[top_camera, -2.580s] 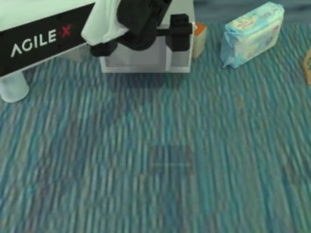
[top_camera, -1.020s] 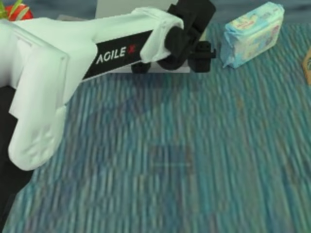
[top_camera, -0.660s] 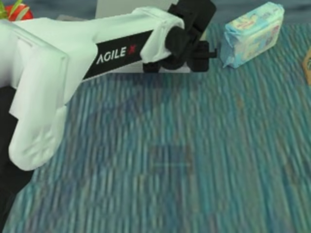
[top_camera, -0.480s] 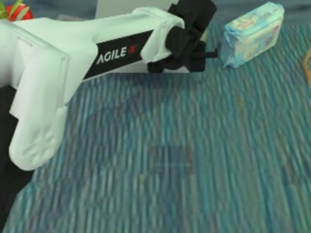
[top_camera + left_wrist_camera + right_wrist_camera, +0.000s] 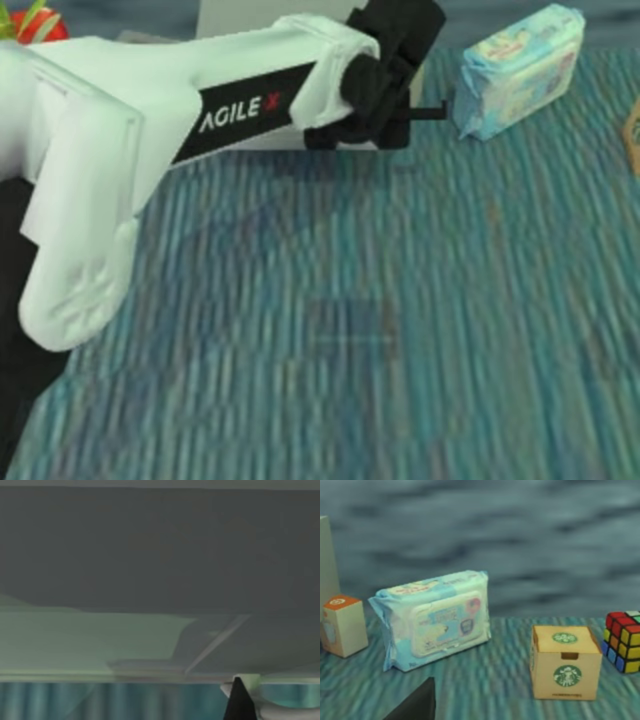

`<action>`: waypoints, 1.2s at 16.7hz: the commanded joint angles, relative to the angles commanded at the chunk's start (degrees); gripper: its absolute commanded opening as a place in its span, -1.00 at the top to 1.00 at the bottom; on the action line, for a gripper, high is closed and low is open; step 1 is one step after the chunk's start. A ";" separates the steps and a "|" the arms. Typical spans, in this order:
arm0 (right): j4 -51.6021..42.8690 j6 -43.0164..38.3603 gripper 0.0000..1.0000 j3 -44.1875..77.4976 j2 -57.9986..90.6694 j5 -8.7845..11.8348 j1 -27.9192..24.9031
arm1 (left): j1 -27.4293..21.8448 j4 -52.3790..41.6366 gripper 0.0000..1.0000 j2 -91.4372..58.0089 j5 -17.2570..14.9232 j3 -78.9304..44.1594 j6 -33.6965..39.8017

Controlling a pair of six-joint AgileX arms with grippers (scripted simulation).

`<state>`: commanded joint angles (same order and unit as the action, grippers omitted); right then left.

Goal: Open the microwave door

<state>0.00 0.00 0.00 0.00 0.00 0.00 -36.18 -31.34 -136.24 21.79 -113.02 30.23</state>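
Note:
The microwave stands at the back of the table, and my white left arm crosses and hides most of it. My left gripper is at the microwave's front right corner, just left of a wipes pack. Up close in the left wrist view, the microwave door fills the picture with its dark grey window. A black tip of my left gripper meets a small pale piece at the door's lower edge; I cannot tell whether it grips it. My right arm is out of the top view.
A blue wipes pack lies at the back right. An orange-topped carton, a tan coffee-logo box and a puzzle cube stand nearby. A red object sits at the back left. Teal striped cloth covers the table.
Since 2.6 s ago my left arm has swung down across the microwave, carrying the gripper right and forward. In the last second the gripper head has stayed in almost the same pose.

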 joint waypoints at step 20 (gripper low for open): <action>0.00 0.00 -1.00 0.00 0.00 0.00 0.00 | -1.91 3.32 1.00 5.58 1.18 9.55 1.71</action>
<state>0.00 0.00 0.00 0.00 0.00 0.00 -38.08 -28.02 -130.66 22.97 -103.47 31.95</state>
